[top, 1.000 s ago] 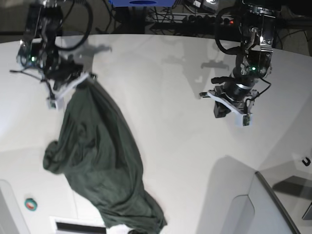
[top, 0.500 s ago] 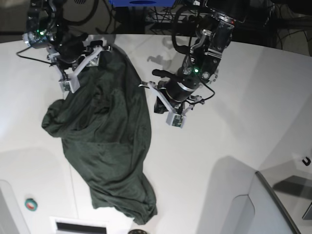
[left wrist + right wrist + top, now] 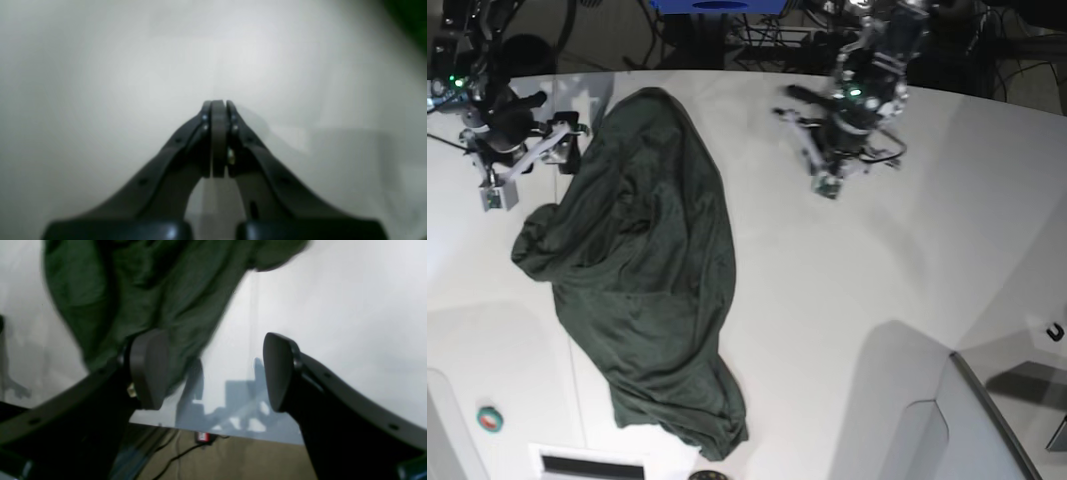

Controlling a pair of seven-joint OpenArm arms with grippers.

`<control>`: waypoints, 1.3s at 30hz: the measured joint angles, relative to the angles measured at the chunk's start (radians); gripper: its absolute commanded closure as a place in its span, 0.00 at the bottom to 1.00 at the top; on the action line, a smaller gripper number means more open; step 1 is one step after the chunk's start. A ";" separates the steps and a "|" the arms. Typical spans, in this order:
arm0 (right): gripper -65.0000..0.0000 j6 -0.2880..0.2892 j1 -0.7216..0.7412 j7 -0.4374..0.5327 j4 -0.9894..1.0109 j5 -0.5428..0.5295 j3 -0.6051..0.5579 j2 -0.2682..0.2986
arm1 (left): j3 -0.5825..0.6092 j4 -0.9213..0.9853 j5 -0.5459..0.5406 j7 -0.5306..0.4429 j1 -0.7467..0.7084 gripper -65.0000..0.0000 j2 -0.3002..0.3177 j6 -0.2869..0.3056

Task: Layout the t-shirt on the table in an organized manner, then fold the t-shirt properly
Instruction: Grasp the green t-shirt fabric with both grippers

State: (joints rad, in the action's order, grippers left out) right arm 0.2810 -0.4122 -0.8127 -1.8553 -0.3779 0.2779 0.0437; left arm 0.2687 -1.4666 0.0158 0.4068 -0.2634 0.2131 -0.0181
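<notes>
T-shirt (image 3: 637, 270): bunched, sprawled on left part of table (image 3: 857, 300) | right gripper (image 3: 213, 373): jaws apart, empty, shirt just beyond one pad | left gripper (image 3: 218, 110): jaws together on nothing, over bare white top | base view alone shows whole shirt | no legible writing.

Small round green and red object (image 3: 490, 419), near lower left; grey angled panel (image 3: 987, 425), lower right corner; blue box (image 3: 717, 6), top edge; dark cables (image 3: 777, 35) behind; white slotted plate (image 3: 587, 463), bottom edge
</notes>
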 measured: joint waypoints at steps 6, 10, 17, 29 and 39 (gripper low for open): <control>0.38 0.000 0.029 0.001 0.076 0.004 0.002 0.008 | 0.008 -0.046 -0.002 -0.140 -0.039 1.00 0.021 0.020; 0.38 0.000 0.030 0.001 0.090 -0.001 -0.001 0.000 | 0.030 -0.146 -0.003 -0.119 -0.054 1.00 0.010 -0.001; 0.38 0.000 0.026 0.000 0.090 -0.001 0.000 0.005 | 0.220 -0.230 -0.002 0.025 0.072 0.38 -0.149 0.018; 0.38 0.000 -0.002 0.001 0.090 0.003 0.004 0.026 | 0.373 0.287 0.004 -0.072 0.294 0.13 -0.311 0.014; 0.38 0.000 -0.007 0.000 0.090 0.003 0.004 0.022 | 0.370 0.342 0.003 -0.118 0.319 1.00 -0.326 0.007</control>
State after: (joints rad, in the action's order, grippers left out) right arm 0.2810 -0.4194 -0.8124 -1.7657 -0.3752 0.2817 0.0658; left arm 0.6388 -1.1244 0.0193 0.2886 0.0551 -0.1131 -0.0113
